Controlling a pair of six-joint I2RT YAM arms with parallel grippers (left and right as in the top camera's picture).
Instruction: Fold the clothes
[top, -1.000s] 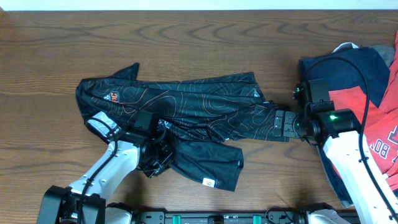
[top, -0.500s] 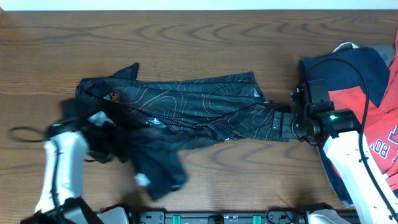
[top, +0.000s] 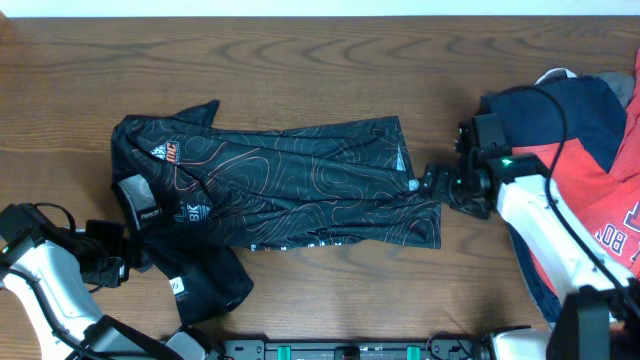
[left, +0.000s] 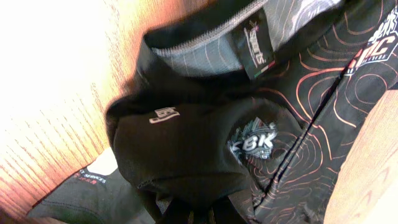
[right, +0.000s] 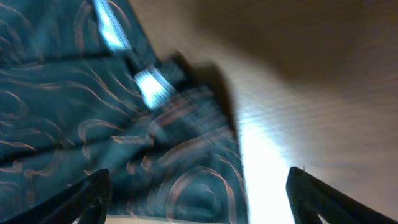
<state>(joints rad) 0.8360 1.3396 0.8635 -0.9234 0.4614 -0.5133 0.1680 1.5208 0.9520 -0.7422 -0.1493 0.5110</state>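
Observation:
The black jersey (top: 300, 170) with orange wavy lines lies spread across the middle of the table. Its lower left part hangs in a dark bunch toward the front edge. My left gripper (top: 128, 266) sits at the front left, shut on that bunched cloth. In the left wrist view the fabric (left: 186, 143) is gathered down into the closed jaws (left: 273, 214). My right gripper (top: 428, 182) is at the jersey's right edge, open. In the blurred right wrist view the jersey's hem (right: 155, 124) lies between the wide-apart fingers (right: 199, 202).
A pile of red and navy garments (top: 590, 170) fills the right side of the table, beside and behind my right arm. Bare wooden tabletop (top: 330, 60) runs along the back. The table's front edge lies close below the bunched cloth.
My left arm has swung from the jersey's middle to the far front left, dragging the lower flap with it. My right gripper has shifted left and up along the right edge.

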